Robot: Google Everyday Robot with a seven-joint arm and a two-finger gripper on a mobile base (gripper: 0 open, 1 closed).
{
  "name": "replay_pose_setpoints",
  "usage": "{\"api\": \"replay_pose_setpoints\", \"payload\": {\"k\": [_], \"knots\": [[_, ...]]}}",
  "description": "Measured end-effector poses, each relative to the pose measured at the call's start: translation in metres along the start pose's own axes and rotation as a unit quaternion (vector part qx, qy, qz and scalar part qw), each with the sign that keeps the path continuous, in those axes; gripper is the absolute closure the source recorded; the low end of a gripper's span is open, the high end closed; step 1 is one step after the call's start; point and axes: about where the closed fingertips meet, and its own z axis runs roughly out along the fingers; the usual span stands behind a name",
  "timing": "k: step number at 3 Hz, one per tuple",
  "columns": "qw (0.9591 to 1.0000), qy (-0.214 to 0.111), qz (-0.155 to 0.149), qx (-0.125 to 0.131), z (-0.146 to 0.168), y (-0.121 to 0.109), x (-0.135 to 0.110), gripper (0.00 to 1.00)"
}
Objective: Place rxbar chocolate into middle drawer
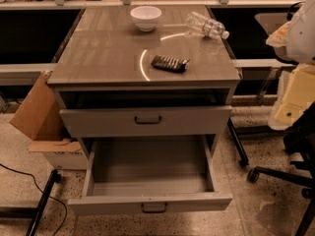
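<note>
The rxbar chocolate (170,63), a small flat dark wrapped bar, lies on the cabinet top (98,53), right of centre near the front edge. The middle drawer (150,203) is pulled far out below it, and its shallow grey box is open and empty. Above it, a taller-faced grey drawer front (146,121) with a dark handle stands slightly out. My gripper is in view at the right edge, and nothing holds the bar.
A white bowl (145,17) stands at the back of the top. A clear plastic bottle (206,27) lies on its side at the back right. A cardboard box (37,112) is on the floor to the left. Chair legs with castors (275,173) are to the right.
</note>
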Motion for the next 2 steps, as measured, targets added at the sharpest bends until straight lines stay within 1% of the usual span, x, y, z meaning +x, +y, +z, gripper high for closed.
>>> {"api": "replay_pose_setpoints", "payload": {"k": [1, 2], "knots": [[1.0000, 0.000, 0.000, 0.000, 0.000, 0.000, 0.000, 0.00], [0.9996, -0.027, 0.010, 0.005, 0.014, -0.018, -0.015, 0.00]]}}
